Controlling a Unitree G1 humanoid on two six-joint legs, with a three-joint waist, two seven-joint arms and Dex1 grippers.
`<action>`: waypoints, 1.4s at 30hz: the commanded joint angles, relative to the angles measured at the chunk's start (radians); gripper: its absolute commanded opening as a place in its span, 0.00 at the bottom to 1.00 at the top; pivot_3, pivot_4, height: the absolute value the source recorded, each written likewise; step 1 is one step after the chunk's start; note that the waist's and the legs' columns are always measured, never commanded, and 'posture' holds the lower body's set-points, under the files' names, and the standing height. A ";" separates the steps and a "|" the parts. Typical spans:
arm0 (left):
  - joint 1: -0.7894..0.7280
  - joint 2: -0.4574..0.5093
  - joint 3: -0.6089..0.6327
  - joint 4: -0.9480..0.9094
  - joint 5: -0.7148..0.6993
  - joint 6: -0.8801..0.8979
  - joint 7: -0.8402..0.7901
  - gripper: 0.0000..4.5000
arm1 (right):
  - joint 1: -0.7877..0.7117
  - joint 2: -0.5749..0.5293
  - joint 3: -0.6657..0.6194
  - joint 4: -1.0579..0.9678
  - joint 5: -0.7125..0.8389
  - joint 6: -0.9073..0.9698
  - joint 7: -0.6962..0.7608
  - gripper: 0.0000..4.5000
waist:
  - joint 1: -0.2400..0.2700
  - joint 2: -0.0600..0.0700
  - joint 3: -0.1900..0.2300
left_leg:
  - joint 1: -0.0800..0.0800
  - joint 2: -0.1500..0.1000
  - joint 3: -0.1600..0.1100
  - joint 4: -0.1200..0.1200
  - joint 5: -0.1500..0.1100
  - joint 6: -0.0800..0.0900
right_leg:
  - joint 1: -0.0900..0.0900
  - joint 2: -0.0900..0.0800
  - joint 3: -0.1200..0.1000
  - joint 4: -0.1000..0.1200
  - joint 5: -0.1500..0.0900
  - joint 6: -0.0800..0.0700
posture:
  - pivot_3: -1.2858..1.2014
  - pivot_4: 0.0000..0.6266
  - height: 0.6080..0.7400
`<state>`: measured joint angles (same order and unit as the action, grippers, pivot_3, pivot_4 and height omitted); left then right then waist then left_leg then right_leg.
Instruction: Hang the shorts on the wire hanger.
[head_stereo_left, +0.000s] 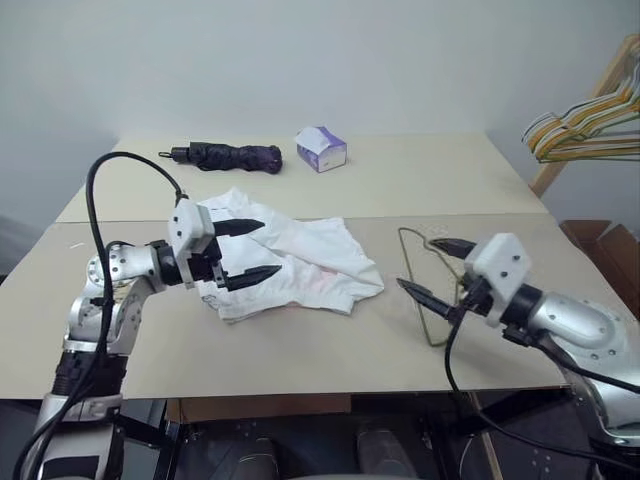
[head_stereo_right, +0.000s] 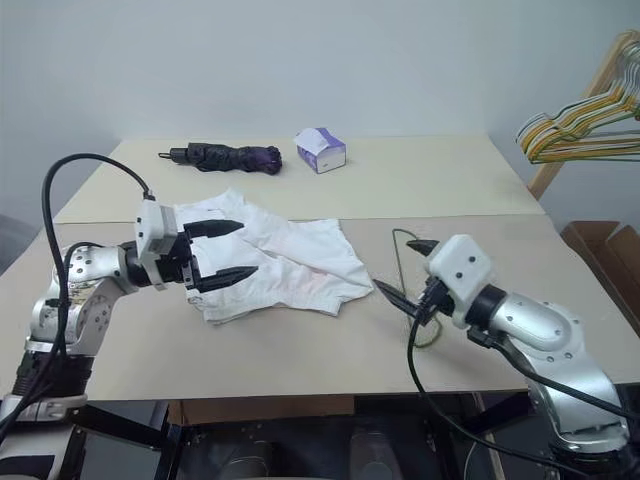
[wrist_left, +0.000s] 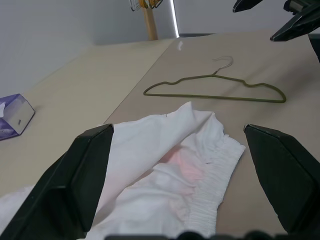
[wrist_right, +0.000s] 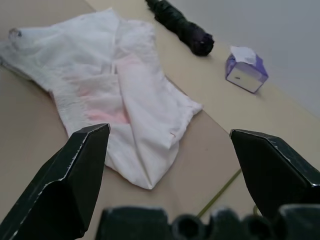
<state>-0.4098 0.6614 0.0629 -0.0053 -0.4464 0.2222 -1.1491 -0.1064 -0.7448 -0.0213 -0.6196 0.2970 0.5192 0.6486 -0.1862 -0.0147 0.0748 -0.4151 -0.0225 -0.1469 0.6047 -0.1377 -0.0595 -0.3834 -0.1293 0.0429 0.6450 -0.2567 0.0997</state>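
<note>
White soft fabric shorts (head_stereo_left: 290, 262), wrinkled and loosely folded over themselves, lie flat on the beige matte table (head_stereo_left: 420, 180), near its front half and left of centre. Cloth is thin and limp; a gathered, ribbed waistband runs along one edge, and a faint pinkish patch shows mid-garment. A small red mark sits near one hem in the right wrist view.

Thin dull grey-green wire hanger (head_stereo_left: 432, 290), triangular with a curved hook, lies flat on the table to the right of the shorts, just beside them but apart, no overlap.

Left gripper (head_stereo_left: 250, 250), two pointed black fingers on a white housing, hangs over the left part of the shorts, fingers spread wide and holding nothing; whether the tips touch the cloth cannot be told. Right gripper (head_stereo_left: 430, 268), same build, is over the hanger, fingers likewise spread wide and empty, pointing toward the shorts.

Far side of the table: a dark purple-black folded umbrella (head_stereo_left: 228, 157), rolled and crinkled, and a small purple-and-white tissue box (head_stereo_left: 322, 149), well apart from the shorts. At the right edge, a bunch of yellow and green hangers (head_stereo_left: 585, 125) on a wooden rack (head_stereo_left: 590, 100).
</note>
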 joint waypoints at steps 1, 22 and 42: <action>0.010 0.014 0.032 -0.019 -0.023 -0.022 -0.018 1.00 | -0.069 0.012 0.118 -0.027 -0.059 0.062 -0.023 1.00 | -0.005 0.000 0.000 | 0.000 0.000 0.000 0.000 0.000 0.000 | 0.000 0.000 0.000 0.000 0.000 0.000 | 0.42 0.00 1.00; 0.055 0.031 0.055 -0.049 -0.025 -0.011 -0.001 1.00 | -0.485 0.210 0.749 0.425 -0.611 0.064 0.061 0.43 | -0.078 -0.001 -0.002 | 0.001 0.000 -0.006 0.000 0.000 0.000 | 0.000 0.001 -0.001 0.003 -0.001 0.001 | 0.43 0.00 1.00; 0.023 0.006 0.025 -0.013 -0.004 -0.036 -0.001 1.00 | -0.809 -0.005 0.541 1.073 -0.666 -0.723 0.155 0.00 | -0.095 -0.001 -0.003 | 0.003 0.000 -0.006 -0.001 0.000 0.000 | 0.003 0.001 -0.002 0.003 -0.001 0.001 | 0.42 0.00 1.00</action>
<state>-0.3542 0.6686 0.0860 -0.0193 -0.4522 0.2146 -1.1494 -0.8564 -0.7469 0.5329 0.2939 -0.3318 -0.0749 0.8372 -0.2814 -0.0161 0.0723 -0.4110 -0.0232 -0.1529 0.6032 -0.1375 -0.0595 -0.3798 -0.1279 0.0408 0.6475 -0.2575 0.1011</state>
